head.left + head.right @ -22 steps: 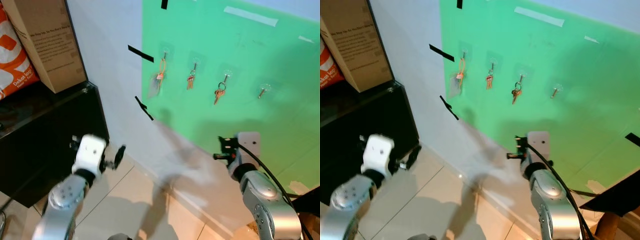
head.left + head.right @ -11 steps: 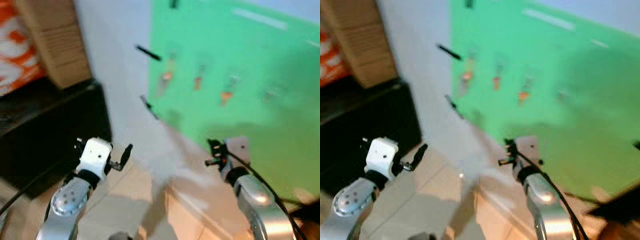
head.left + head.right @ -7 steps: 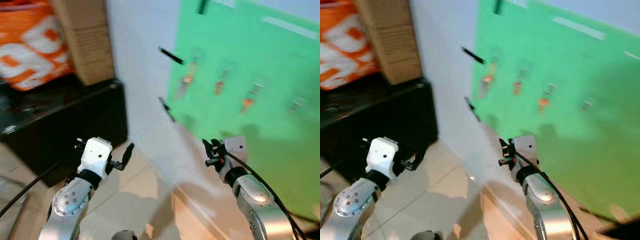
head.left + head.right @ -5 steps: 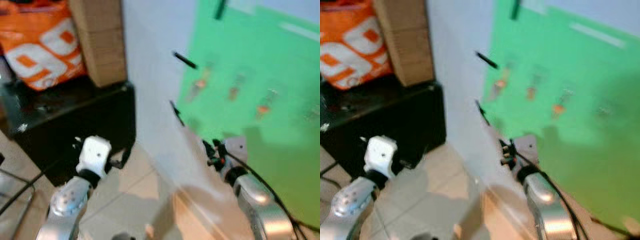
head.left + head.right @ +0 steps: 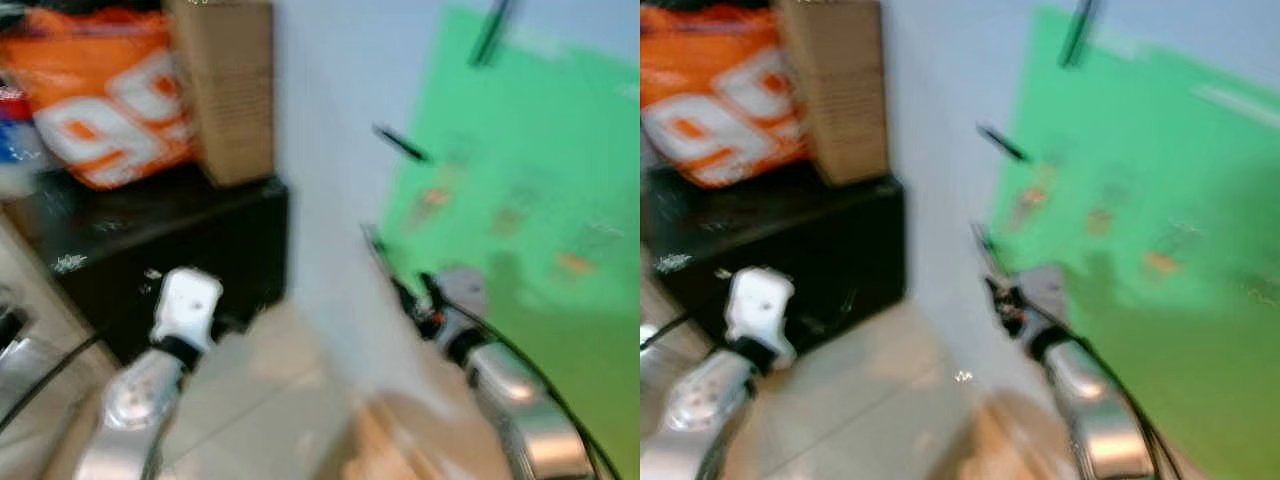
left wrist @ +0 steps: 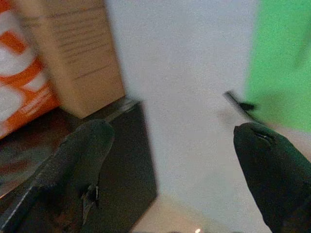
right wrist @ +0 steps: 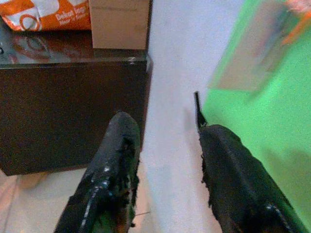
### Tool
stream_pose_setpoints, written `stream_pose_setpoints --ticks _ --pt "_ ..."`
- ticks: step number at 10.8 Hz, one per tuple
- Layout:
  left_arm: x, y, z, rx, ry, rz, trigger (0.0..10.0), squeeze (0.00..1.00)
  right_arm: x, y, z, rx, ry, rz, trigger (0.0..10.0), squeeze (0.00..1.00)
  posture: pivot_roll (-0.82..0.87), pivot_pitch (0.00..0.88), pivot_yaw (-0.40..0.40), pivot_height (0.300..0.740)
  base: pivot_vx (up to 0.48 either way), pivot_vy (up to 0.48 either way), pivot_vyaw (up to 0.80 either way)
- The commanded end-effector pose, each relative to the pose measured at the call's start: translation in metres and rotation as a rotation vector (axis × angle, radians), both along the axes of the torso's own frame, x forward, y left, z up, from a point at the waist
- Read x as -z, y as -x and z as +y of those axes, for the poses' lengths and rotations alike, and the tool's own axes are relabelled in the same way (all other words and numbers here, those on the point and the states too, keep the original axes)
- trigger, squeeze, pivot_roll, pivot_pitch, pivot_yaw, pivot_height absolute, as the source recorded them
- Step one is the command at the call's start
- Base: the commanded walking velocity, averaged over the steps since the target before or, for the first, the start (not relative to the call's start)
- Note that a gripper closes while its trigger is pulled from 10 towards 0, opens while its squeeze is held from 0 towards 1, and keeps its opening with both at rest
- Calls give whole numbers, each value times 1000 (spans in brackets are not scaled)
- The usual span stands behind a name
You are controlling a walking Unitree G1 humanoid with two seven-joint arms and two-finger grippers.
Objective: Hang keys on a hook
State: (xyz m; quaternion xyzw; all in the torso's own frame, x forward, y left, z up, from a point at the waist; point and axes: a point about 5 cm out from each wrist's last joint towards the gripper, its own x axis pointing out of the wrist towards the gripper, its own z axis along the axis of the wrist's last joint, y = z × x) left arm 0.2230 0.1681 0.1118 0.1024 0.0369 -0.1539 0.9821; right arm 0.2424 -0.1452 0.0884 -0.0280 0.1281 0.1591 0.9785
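Observation:
The head views are blurred by motion. A green board [image 5: 540, 180] hangs on the white wall at the right, and three orange smudges on it are key sets [image 5: 435, 197] hanging in a row. My left gripper [image 6: 170, 160] is held low in front of the black cabinet, its fingers [image 6: 82, 160] wide open with nothing between them. My right gripper [image 7: 167, 160] stands low by the board's left edge, below the keys. It is also open and empty, with both black fingers [image 7: 114, 165] apart.
A black glossy cabinet [image 5: 200, 240] stands against the wall at the left, bearing an orange bag [image 5: 110, 110] and a cardboard box [image 5: 225, 90]. Black tape strips [image 5: 400, 145] mark the wall beside the board. Pale floor tiles [image 5: 280, 400] lie below.
The camera has swung left, so the board has slid right and the cabinet, bag and box have come further into view. Both grippers stay open and empty.

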Motion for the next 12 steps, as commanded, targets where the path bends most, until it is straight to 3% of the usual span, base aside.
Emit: stream_pose_setpoints --ticks 1,11,12 --pt "-3 -1 7 -24 -14 -7 10000 0 -6 -3 6 -21 -19 -28 10000 1000 -32 0 -69 740 401 0 800" --pt "-6 -3 13 -35 -29 -20 10000 0 -6 -7 8 -15 -15 -36 10000 1000 -23 0 -70 740 400 0 800" --pt "-6 -3 12 -31 -31 -21 10000 0 -6 -8 7 7 -17 -35 10000 1000 -23 0 -70 740 398 0 0"
